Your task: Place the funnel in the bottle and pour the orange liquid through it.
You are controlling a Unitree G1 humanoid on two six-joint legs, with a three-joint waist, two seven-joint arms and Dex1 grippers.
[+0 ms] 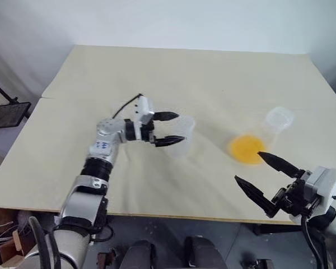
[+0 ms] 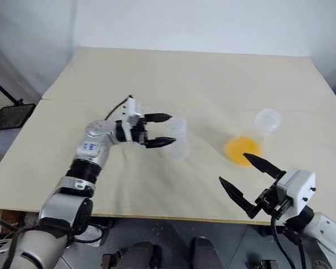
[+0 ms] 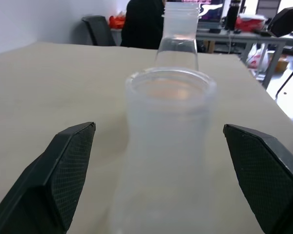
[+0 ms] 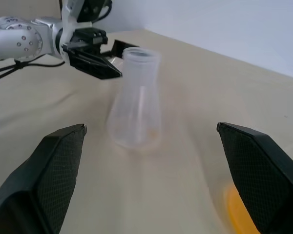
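The clear, narrow-necked bottle (image 4: 135, 100) stands upright, free between the left gripper's (image 1: 168, 129) wide-open jaws; right gripper (image 1: 266, 179) gapes empty.

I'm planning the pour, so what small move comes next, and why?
Probably the right gripper should ease forward to the neck of the flask holding the orange liquid. It is open and empty just short of it, while no funnel appears seated in the bottle, with the open left gripper straddling it.
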